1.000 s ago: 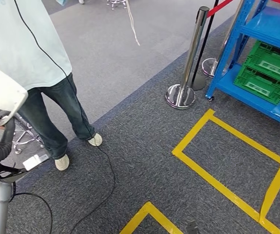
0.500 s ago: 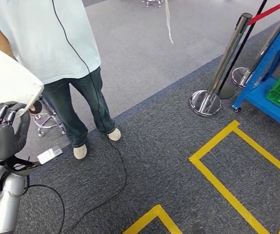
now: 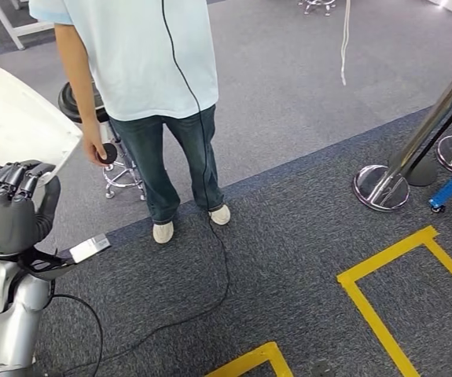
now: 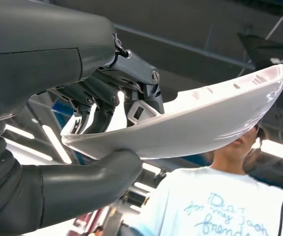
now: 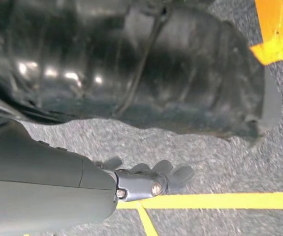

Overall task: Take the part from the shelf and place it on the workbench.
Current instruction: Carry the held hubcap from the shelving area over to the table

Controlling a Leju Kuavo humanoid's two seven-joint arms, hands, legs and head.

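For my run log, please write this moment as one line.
left hand: holds white part | right hand: empty, fingers apart, over carpet | person: ahead | workbench: unseen

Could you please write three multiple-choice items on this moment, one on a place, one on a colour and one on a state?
1. Where is the white part?
A. In the left hand
B. On the carpet
C. On a blue shelf

2. What colour is the floor tape?
A. Red
B. Yellow
C. White

3. What is the state of the right hand?
A. Holding the part
B. Pressing on a stool
C. Holding nothing, above the carpet

Answers:
1. A, the left hand grips the part between thumb and fingers in the left wrist view.
2. B, yellow lines run across the grey carpet.
3. C, its fingers hang free with nothing in them.
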